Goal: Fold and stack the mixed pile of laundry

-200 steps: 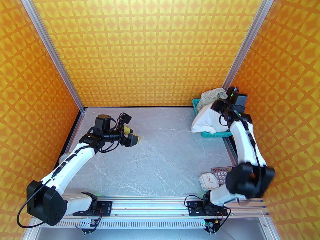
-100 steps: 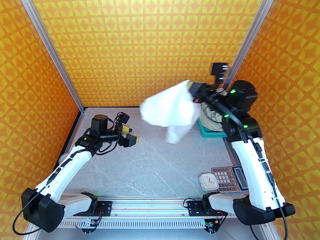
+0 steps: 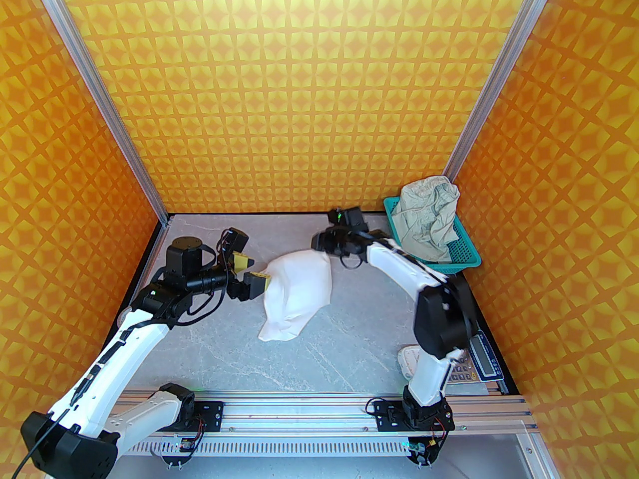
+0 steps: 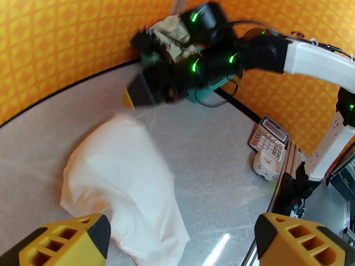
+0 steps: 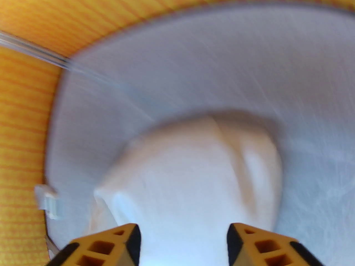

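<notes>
1. The white T-shirt (image 3: 298,287) lies bunched at the centre of the top view on the desk (image 3: 349,347). Open space there probably suits spreading it flat for folding.
2. The right hand (image 5: 183,237) hovers at the shirt's upper right end. Its fingers are wide apart with the cloth below them, and it grips nothing.
3. The left hand (image 3: 252,271) is also spread wide and empty. It sits just beside the shirt's left edge, seemingly ready to take a corner.
4. The pale shorts (image 3: 429,212) are heaped in the teal basket (image 3: 469,260) at the upper right, not yet dealt with.
5. The desk is grey and marbled, with orange patterned walls (image 3: 299,93) around it. A calculator (image 4: 267,140) and a small clock (image 4: 266,165) sit at the lower right of the top view.
</notes>
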Motion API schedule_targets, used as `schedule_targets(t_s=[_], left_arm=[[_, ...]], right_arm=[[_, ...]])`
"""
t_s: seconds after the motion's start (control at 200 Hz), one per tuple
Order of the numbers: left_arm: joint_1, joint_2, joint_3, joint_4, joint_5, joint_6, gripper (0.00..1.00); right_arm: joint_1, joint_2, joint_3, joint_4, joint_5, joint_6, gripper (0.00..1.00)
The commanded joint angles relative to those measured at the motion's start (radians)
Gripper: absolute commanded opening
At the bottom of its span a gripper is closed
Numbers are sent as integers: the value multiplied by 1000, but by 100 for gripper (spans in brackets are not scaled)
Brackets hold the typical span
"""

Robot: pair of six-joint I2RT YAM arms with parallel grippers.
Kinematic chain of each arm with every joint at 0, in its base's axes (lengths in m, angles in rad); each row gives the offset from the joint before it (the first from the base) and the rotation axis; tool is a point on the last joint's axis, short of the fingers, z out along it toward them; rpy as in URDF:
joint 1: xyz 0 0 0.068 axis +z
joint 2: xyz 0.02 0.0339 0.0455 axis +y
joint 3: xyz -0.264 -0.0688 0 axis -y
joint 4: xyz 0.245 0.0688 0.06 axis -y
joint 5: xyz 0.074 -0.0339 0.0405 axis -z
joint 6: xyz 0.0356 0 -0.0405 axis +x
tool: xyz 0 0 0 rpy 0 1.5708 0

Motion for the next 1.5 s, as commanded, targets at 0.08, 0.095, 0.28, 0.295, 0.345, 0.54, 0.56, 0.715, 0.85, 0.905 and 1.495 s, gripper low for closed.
schedule_targets(t_s=[0.08, 0.095, 0.28, 0.295, 0.345, 0.54, 0.56, 0.715, 0.85, 0.905, 1.495], left_arm=[[-93, 142, -27, -158, -263, -8, 76], [-105, 157, -29, -164, -284, -9, 75], [-277, 338, 2, -139, -385, 57, 74], [-295, 350, 10, -137, -390, 80, 75], [-349, 398, 39, -138, -416, 144, 76], [-375, 567, 159, -212, -532, 272, 75], [-375, 577, 167, -212, -537, 283, 75], [-375, 677, 213, -226, -545, 376, 70], [-375, 789, 272, -258, -544, 425, 62], [-375, 827, 304, -261, -544, 426, 50], [-179, 518, 192, -15, -275, 189, 0]], right_arm=[[-1, -236, -169, -72, 65, -58, 61], [1, -257, -209, -65, 54, -51, 61], [57, -399, -547, 2, 5, 36, 57], [58, -407, -572, 14, -2, 45, 56], [58, -430, -631, 38, -24, 75, 53], [146, -523, -754, 127, -72, 170, 51], [156, -524, -769, 150, -81, 186, 51], [206, -474, -860, 367, -168, 315, 50], [224, -466, -910, 430, -174, 356, 50], [226, -475, -920, 428, -163, 352, 50], [335, -99, -664, 673, -188, 409, 43]])
